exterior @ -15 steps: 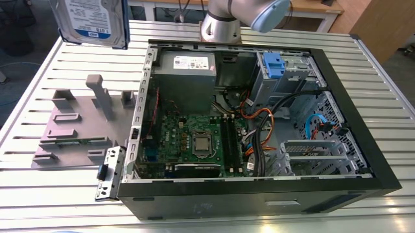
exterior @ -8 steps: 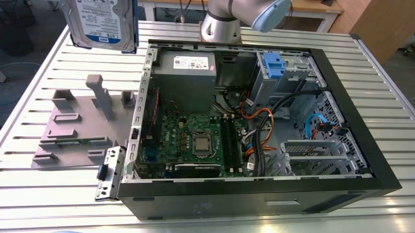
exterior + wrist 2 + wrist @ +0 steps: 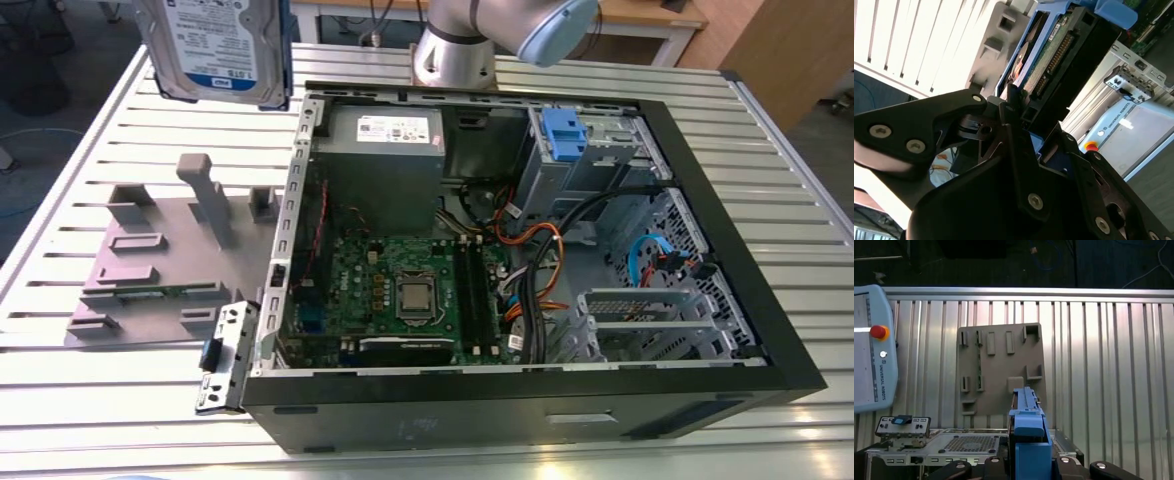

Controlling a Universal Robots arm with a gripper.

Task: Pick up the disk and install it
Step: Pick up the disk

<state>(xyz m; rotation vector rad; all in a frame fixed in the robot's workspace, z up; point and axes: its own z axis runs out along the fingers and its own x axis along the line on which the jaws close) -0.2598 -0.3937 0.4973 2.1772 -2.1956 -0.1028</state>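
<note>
The disk (image 3: 220, 45), a silver drive with a white-and-blue label in a blue carrier, hangs upright high above the table at the exterior view's upper left, beyond the open computer case (image 3: 534, 250). In the second wrist view my gripper (image 3: 1019, 107) is shut on the disk (image 3: 1054, 55), its black fingers (image 3: 1004, 120) clamped on the near end, with the connector edge and circuit board showing. In the first wrist view the disk's blue carrier edge (image 3: 1029, 437) stands between the fingers (image 3: 1099, 470), above the grey fixture plate (image 3: 999, 370).
The case lies open on its side, with motherboard (image 3: 400, 295), power supply (image 3: 380, 130) and a drive bay holding a blue carrier (image 3: 567, 135). The grey fixture plate (image 3: 160, 260) with raised blocks lies on the slatted table beside it. A teach pendant (image 3: 871, 350) lies nearby.
</note>
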